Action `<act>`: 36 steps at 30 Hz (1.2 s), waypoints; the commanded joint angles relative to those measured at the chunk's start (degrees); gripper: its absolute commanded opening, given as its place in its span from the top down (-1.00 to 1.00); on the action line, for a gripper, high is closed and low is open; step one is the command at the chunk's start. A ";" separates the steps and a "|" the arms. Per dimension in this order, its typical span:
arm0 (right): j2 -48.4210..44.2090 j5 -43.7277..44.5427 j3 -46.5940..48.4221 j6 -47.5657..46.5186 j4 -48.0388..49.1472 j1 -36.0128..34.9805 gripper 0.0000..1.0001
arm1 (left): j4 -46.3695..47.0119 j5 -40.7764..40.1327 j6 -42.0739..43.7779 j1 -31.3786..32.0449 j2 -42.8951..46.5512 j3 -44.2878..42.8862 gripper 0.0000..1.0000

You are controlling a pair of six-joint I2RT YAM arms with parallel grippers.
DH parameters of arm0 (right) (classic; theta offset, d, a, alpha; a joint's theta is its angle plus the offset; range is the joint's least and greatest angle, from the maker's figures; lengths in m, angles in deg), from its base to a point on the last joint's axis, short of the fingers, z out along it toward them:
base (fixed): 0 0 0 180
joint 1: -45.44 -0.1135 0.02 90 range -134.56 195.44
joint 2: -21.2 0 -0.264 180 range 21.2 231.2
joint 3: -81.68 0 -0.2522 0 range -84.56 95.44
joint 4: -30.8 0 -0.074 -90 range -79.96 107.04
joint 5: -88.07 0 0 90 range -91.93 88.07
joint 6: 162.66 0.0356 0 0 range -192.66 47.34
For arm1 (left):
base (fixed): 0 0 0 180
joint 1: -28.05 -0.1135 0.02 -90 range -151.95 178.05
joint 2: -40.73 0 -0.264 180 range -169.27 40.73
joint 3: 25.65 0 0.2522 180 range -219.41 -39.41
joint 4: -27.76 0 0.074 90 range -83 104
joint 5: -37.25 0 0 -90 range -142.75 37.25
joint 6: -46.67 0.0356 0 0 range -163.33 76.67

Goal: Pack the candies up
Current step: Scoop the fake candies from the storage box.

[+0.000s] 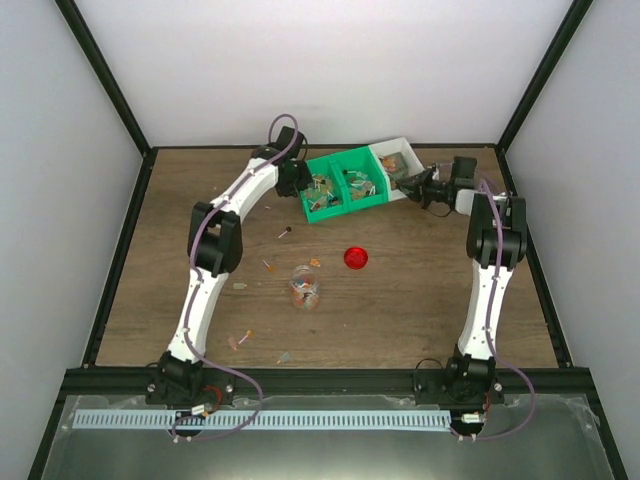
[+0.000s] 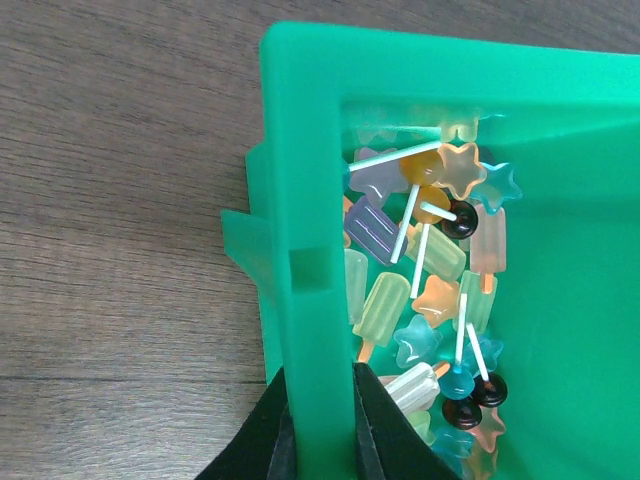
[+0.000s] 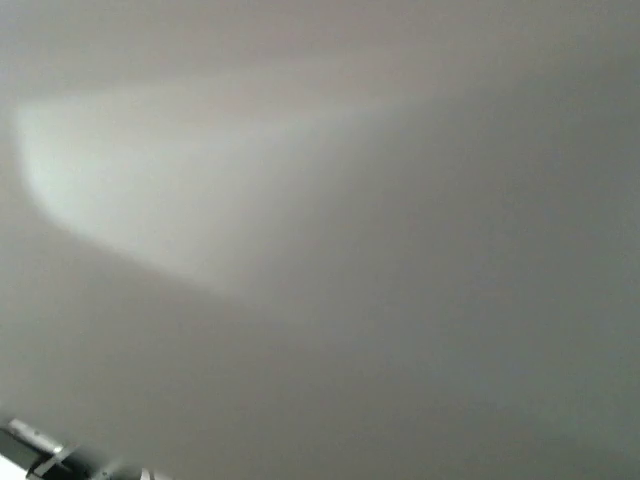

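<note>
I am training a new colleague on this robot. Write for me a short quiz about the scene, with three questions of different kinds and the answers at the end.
1. True or false: the left pincer is clamped on the wall of the green bin that holds sweets.
2. Choose one. The red lid is: A, screwed on the jar; B, lying on the table beside the jar; C, inside the green bin.
3. Fill in the missing word: the right pincer is at the edge of the ____ bin.

Key: 1 true. 2 B. 3 white, the white bin.
</note>
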 commanded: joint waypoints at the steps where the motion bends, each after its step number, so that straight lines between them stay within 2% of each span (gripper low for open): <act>1: 5.47 -6.05 -5.51 5.83 12.65 -2.97 0.99 | -1.26 9.18 3.56 2.14 -4.91 1.05 0.92; 10: 0.34 -12.93 -15.70 20.70 44.72 -2.97 0.99 | 1.26 10.95 0.64 1.25 -3.69 1.12 0.92; 15: -2.19 -12.88 -18.79 17.59 42.23 -2.97 0.99 | 1.37 10.79 0.35 1.22 -2.68 1.15 0.89; 24: -7.17 -12.18 -26.09 19.57 45.61 -2.88 0.99 | 0.62 10.00 0.44 0.99 -0.45 1.40 0.27; 28: -8.87 -12.76 -29.01 24.40 51.99 -2.90 0.99 | 0.80 10.26 -0.06 0.94 0.22 1.65 0.20; 36: -12.10 -11.95 -32.19 25.55 56.67 -2.88 0.99 | 2.29 10.76 -0.33 0.99 1.79 1.92 0.11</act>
